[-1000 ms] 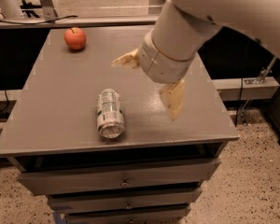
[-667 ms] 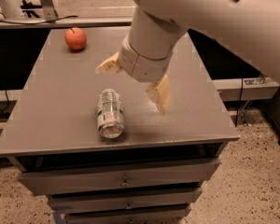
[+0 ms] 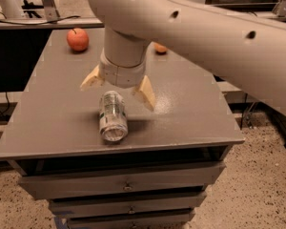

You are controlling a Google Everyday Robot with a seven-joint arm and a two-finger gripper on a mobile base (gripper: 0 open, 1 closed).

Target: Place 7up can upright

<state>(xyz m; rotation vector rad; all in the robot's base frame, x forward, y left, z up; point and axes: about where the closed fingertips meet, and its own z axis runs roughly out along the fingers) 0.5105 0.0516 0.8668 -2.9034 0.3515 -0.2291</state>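
We hold the gripper (image 3: 119, 86) spread wide | 7up can (image 3: 113, 117) flat right beneath it | long axis crossing our opening

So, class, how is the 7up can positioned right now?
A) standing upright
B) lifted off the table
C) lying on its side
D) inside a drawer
C: the 7up can lies on its side on the table, with the open gripper hovering over its far end.
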